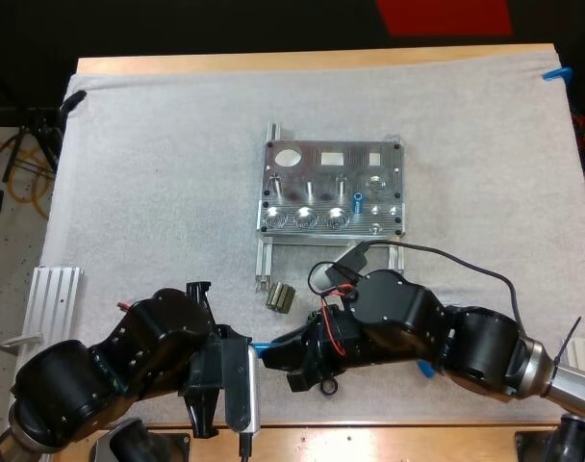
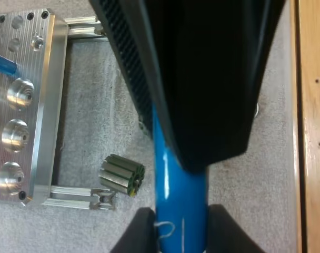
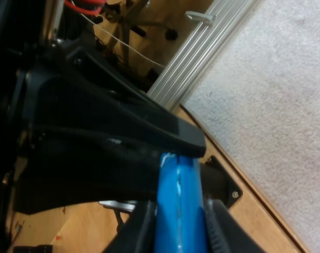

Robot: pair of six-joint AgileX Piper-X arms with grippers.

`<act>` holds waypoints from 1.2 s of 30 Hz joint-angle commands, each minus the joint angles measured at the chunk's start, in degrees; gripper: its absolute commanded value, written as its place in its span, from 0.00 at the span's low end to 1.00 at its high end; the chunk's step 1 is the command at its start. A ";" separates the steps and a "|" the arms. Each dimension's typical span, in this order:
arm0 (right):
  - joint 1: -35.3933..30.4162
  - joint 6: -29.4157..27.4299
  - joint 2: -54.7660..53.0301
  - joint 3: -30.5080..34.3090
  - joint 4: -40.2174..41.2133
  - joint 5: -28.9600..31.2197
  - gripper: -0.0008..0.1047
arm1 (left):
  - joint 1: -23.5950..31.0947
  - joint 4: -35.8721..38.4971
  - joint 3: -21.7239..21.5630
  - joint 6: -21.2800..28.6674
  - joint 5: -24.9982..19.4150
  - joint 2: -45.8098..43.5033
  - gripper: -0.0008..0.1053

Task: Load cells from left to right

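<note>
1. Across the wooden table (image 1: 273, 62) lies a white textured mat (image 1: 158, 173), and both of our black arms crowd its near edge.
2. Closest to us, our left gripper (image 2: 181, 234) is clamped on a bright blue cylinder (image 2: 179, 203). In the left wrist view its two black fingers (image 2: 141, 234) press on the piece from both sides.
3. Our right gripper (image 3: 178, 232) grips the other end of the same bright blue cylinder, and the right wrist view shows its fingers pinching the piece on either side. The cylinder bridges the two grippers over the near strip of the mat.
4. Just beyond the grippers, one small dark ribbed part lies on the mat.
5. At about the same depth, a ribbed aluminium plate (image 1: 55, 289) lies at the mat's left edge, well apart from everything else.
6. Farther on, near the middle of the mat, a silver machined metal fixture (image 1: 331, 188) rests on thin aluminium rails (image 1: 261, 262) that stick out on its near and far sides. The dark ribbed part lies just beside the near end of the left rail.
7. Along the fixture's near edge we see three round sockets (image 1: 305, 214) in a row. Just right of them a second blue cylinder (image 1: 357, 203) stands upright in the fixture.
8. On the fixture's far half we see an oval cutout and rectangular cutouts.
</note>
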 commanded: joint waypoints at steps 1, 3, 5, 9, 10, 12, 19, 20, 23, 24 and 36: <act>-0.38 -0.26 0.13 -0.53 0.24 -0.82 0.01 | 0.02 0.44 -0.10 0.58 0.21 -0.21 0.01; -0.38 -0.26 0.13 -0.53 0.35 -0.82 0.01 | 0.02 0.58 -0.10 0.58 0.22 -0.21 0.01; -0.38 -0.26 0.13 -0.53 0.31 -0.82 0.01 | 0.02 0.59 -0.10 0.22 -0.72 -0.21 0.01; -0.38 -0.98 0.13 -1.02 0.58 -0.82 0.01 | 0.02 0.59 -1.00 -0.65 -4.96 -1.12 0.15; -0.38 -1.42 0.13 -1.54 1.10 -0.82 0.01 | 0.02 0.59 -1.46 -1.08 -5.87 -1.83 0.24; -0.86 -1.43 0.35 -2.73 2.42 -0.37 0.01 | 0.02 0.38 -2.06 -2.52 -5.87 -3.21 0.41; -7.95 -6.35 3.64 -11.67 17.49 2.38 0.01 | 0.02 -0.25 -2.16 -14.81 -12.44 -11.77 0.64; -9.43 -8.16 4.46 -13.50 20.56 3.24 0.01 | 0.02 -0.25 -2.16 -16.57 -13.01 -13.53 0.64; -13.10 -11.96 6.81 -17.99 27.81 4.66 0.01 | 0.02 -0.25 -2.16 -22.57 -13.86 -18.33 0.64; -13.83 -12.90 7.67 -18.87 29.61 5.12 0.01 | 0.02 -0.25 -2.16 -23.29 -13.88 -19.16 0.64; -24.01 -25.89 21.23 -33.94 48.85 16.58 0.01 | 0.02 -10.35 8.02 -31.77 -16.52 -24.20 0.64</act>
